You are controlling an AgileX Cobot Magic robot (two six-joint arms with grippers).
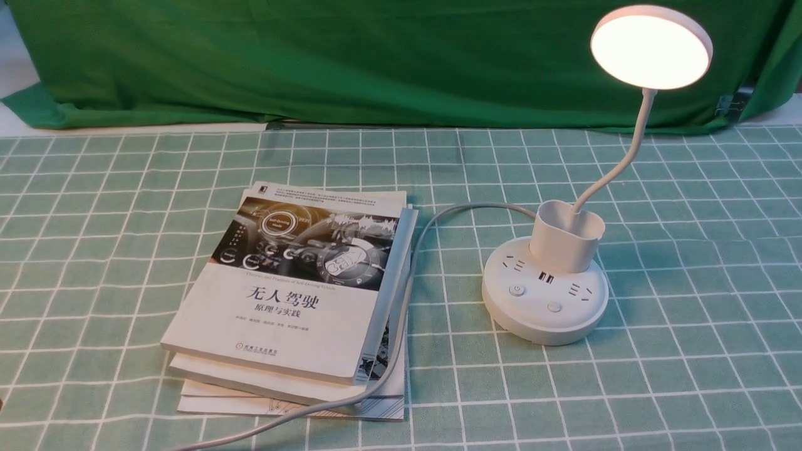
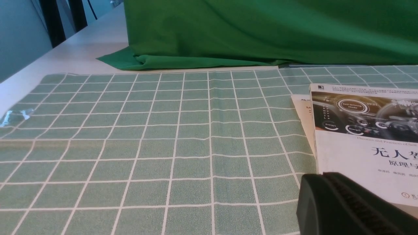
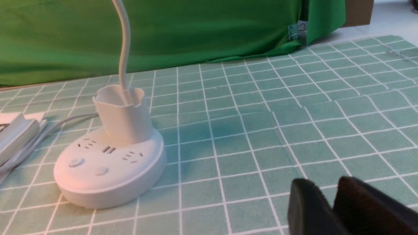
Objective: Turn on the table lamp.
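Observation:
The white table lamp stands right of centre on the checked cloth, and its round disc head (image 1: 650,46) glows brightly. Its thin neck bends down into the cup holder (image 1: 566,235) on the round base (image 1: 545,300), which carries sockets and two buttons (image 1: 516,289). Neither gripper shows in the front view. In the right wrist view the base (image 3: 107,169) sits well away from my right gripper (image 3: 325,184), whose black fingertips stand a little apart over bare cloth. My left gripper (image 2: 323,176) is shut and empty, beside the top book (image 2: 362,147).
A stack of books (image 1: 294,294) lies left of the lamp. The lamp's grey cable (image 1: 401,326) runs along the stack's right side to the table's front edge. A green drape (image 1: 376,56) hangs along the back.

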